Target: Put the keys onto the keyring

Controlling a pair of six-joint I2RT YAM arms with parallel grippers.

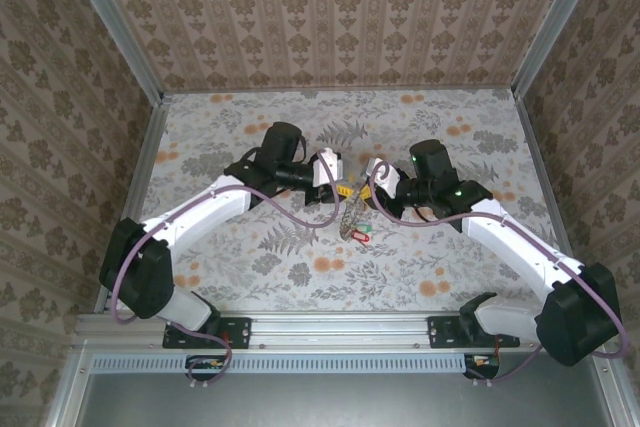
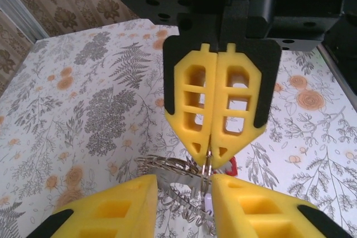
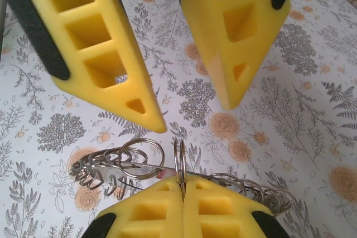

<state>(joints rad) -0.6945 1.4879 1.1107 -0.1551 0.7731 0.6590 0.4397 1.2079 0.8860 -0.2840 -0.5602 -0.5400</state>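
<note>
Right wrist view, right gripper (image 3: 181, 182): fingers pressed together, pinching one upright loop of the keyring (image 3: 120, 163) edge-on between the tips
Left gripper (image 3: 192, 115): fingers spread apart, tips hanging just above the keyring, holding nothing; contact with the wire cannot be told
Keyring position: in the air above the middle of the flowered table (image 1: 450, 257), hanging from the right gripper's fingertips
Keyring axis: stretched into a long bunch of overlapping loops; in the top external view the long axis runs from between the grippers toward the near edge, slightly slanted; the pinched loop is at the top while the others hang below it
Keys (image 1: 360, 235): red and green heads at the low end of the hanging keyring, off the table
Arm pose: both arms reach forward from their bases and bend inward, so the wrists face each other over the table's middle, fingertips nearly meeting and angled down
</note>
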